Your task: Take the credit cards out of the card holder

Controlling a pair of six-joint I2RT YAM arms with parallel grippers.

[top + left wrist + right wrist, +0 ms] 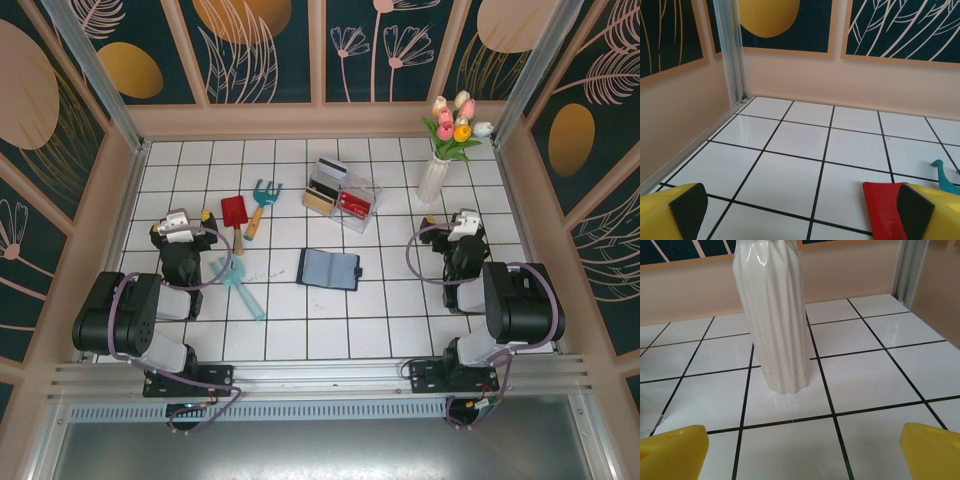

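Note:
The card holder (pixel 329 268), a navy wallet, lies open and flat at the table's middle, its blue-grey pockets facing up. A tan credit card (pixel 320 200) and a red one (pixel 352 204) lie in compartments of the clear plastic box (pixel 343 190) behind it. My left gripper (pixel 186 215) rests at the left, well apart from the wallet. Its yellow fingers (pixel 680 210) are spread wide over bare tile, so the left gripper (pixel 800 212) is open. My right gripper (pixel 462 217) rests at the right, and in its wrist view the gripper (pixel 802 452) is open too, with nothing between its fingers.
A red toy shovel (pixel 236 212) and a teal rake (pixel 263 200) lie just right of the left gripper; the shovel's blade (pixel 885 205) touches the right finger's edge in view. A pale teal tool (pixel 238 282) lies nearer. A white vase (pixel 772 315) of tulips stands before the right gripper.

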